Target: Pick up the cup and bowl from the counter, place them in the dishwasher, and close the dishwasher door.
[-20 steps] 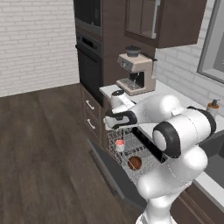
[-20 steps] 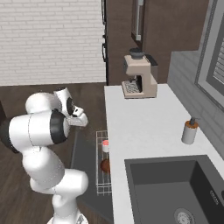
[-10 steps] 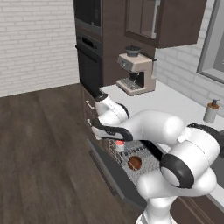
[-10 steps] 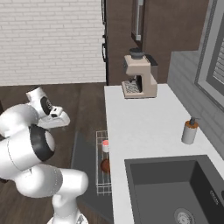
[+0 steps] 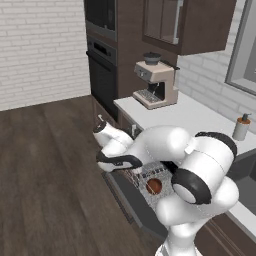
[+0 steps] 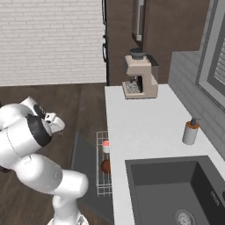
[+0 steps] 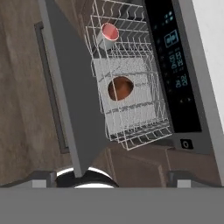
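Door: lying open, handle side at 9 o'clock in the hand view. Arm has been swinging out from over the rack toward the door's outer edge, so closing is starting. Bowl and cup are sitting racked, cup at 12 o'clock of bowl; gripper state: cannot tell.

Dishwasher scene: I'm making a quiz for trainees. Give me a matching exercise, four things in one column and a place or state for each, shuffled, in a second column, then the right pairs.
Things:
1. cup
2. bowl
3. dishwasher door
4. soap dispenser

Places or states:
A. on the counter, by the wall near the sink
B. down, open
C. in the wire rack, on the side nearer the coffee machine
D. in the wire rack, on the side nearer the sink

Pairs: 1-C, 2-D, 3-B, 4-A
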